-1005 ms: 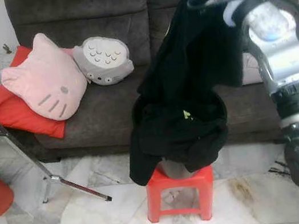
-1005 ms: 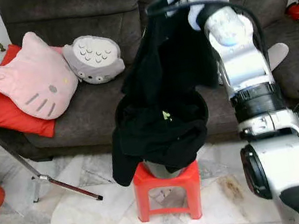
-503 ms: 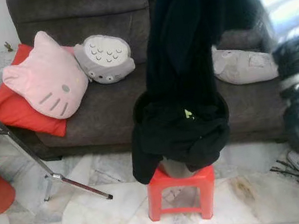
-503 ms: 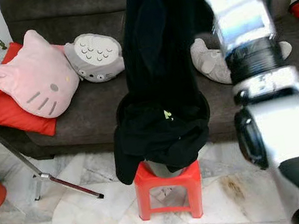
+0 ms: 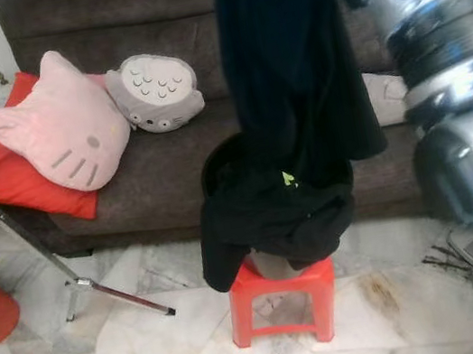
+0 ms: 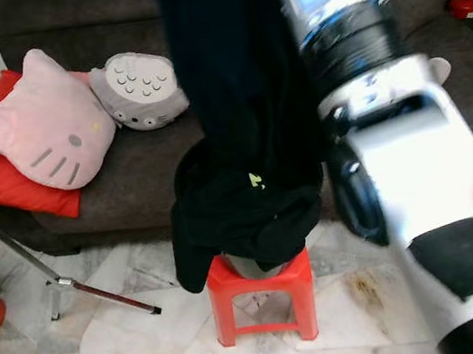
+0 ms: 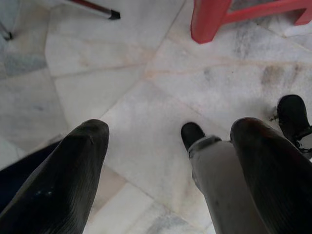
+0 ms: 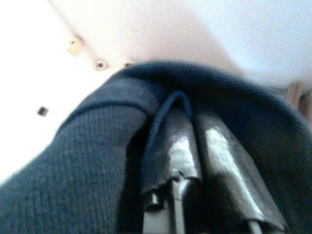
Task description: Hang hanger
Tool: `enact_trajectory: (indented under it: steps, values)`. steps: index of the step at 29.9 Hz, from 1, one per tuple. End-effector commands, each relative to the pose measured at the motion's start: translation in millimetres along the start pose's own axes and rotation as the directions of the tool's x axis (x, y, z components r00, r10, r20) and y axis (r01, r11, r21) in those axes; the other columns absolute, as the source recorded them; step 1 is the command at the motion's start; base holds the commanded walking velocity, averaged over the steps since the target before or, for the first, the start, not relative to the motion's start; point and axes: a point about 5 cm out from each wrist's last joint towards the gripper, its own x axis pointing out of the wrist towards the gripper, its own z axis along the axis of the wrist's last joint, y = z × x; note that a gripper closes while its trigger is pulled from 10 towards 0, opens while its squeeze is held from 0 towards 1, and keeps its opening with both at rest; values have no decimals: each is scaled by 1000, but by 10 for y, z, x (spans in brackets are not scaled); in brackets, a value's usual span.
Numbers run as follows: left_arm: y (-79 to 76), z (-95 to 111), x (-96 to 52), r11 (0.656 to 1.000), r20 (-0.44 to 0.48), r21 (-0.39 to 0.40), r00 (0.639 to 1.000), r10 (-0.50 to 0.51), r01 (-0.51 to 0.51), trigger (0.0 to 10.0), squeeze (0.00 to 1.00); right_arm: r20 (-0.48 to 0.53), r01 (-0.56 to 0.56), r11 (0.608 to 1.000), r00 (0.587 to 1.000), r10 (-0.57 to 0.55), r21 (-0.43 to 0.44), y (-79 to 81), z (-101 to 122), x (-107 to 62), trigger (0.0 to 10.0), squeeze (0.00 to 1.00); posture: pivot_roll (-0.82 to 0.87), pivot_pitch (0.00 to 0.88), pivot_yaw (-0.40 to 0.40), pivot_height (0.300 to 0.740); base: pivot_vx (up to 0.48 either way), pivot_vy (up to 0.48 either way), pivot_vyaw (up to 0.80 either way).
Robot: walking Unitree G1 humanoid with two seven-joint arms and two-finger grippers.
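Lifting the black garment (image 5: 292, 75) from the pile (image 5: 275, 216) on the stool (image 5: 281, 302), the right gripper (image 8: 195, 156) is clenched on its dark cloth. Next, I think, it must carry it to a rail; the left gripper (image 7: 165, 161) hangs released over the floor (image 7: 146, 97).

A black knit garment (image 5: 290, 66) hangs over a heap of black clothes (image 5: 275, 211) bearing a small yellow-green mark — all atop a red plastic stool (image 5: 283, 302). The fabric sofa (image 5: 144, 170) is dark grey-brown. On it lie a pink cat-face cushion (image 5: 60, 135) with grey whiskers, a red cushion (image 5: 13, 184), and a grey plush (image 5: 155, 92) — its pale belly dotted dark. The marble floor (image 7: 136, 87) is white, grey-veined.
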Motion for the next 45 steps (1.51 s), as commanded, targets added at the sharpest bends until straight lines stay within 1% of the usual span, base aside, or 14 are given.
enact_trajectory:
  steps: [1, 3, 5, 6, 8, 10, 13, 15, 16, 19, 23, 27, 37, 45]
  values:
    - [7, -120, -31, 1000, -39, -8, 999, 11, -12, 10000, 0, -58, 7, 996, 998, -2, 85, 93, -140, -144, 10000, 0, -103, 0, 37, 740, 0, 0, 0]
    - [6, -134, -36, 1000, -42, -10, 999, 12, -12, 10000, 0, -95, 18, 991, 995, -5, 132, 159, -251, -286, 10000, 0, -100, 0, 35, 740, 0, 0, 0]
    - [17, -160, -45, 1000, -46, -14, 999, 14, -14, 10000, 0, -184, 87, 972, 982, -46, 219, 271, -458, -620, 10000, 0, -94, 0, 30, 740, 0, 0, 0]
    - [17, -160, -45, 1000, -46, -14, 999, 14, -14, 10000, 0, -184, 87, 972, 982, -46, 219, 271, -458, -620, 10000, 0, -94, 0, 30, 740, 0, 0, 0]
    - [40, -178, -55, 999, -41, -25, 999, 19, -20, 10000, 0, -300, 177, 942, 950, -88, 285, 423, -638, -1074, 10000, 0, -88, 0, 25, 740, 0, 0, 0]
    - [48, -183, -58, 999, -39, -28, 999, 21, -22, 10000, 0, -327, 198, 934, 940, -95, 297, 466, -659, -1193, 10000, 0, -86, 0, 23, 740, 0, 0, 0]
    - [72, -200, -66, 999, -42, -26, 999, 31, -32, 10000, 0, -345, 195, 942, 934, -94, 271, 635, -585, -1480, 10000, 0, -84, 0, 24, 740, 0, 0, 0]
    - [75, -204, -68, 999, -43, -25, 999, 32, -33, 10000, 0, -354, 201, 942, 930, -97, 270, 664, -555, -1539, 10000, 0, -84, 0, 24, 740, 0, 0, 0]
    - [86, -218, -73, 999, -46, -26, 998, 36, -37, 10000, 0, -383, 211, 952, 917, -114, 220, 703, -543, -1702, 10000, 0, -76, 0, 21, 740, 0, 0, 0]
    - [103, -234, -81, 999, -47, -28, 998, 40, -41, 10000, 0, -406, 190, 972, 906, -119, 141, 735, -534, -1869, 10000, 0, -71, 0, 24, 740, 0, 0, 0]
    - [126, -276, -102, 999, -46, -22, 998, 47, -48, 10000, 0, -545, 385, 922, 779, -309, 29, 558, -620, -2222, 10000, 0, -59, 0, 18, 740, 0, 0, 0]
    - [151, -321, -123, 998, -49, -19, 997, 57, -58, 10000, 0, -634, 464, 882, 658, -406, -83, 397, -603, -2566, 10000, 0, -57, 0, 14, 740, 0, 0, 0]
    - [140, -351, -136, 999, -52, -24, 998, 48, -49, 10000, 0, -695, 486, 858, 560, -450, -165, 350, -612, -2828, 10000, 0, -66, 0, 19, 740, 0, 0, 0]
    - [131, -341, -132, 998, -46, -32, 998, 46, -48, 10000, 0, -697, 490, 858, 562, -445, -152, 345, -657, -2744, 10000, 0, -63, 0, 9, 740, -125, 0, 0]
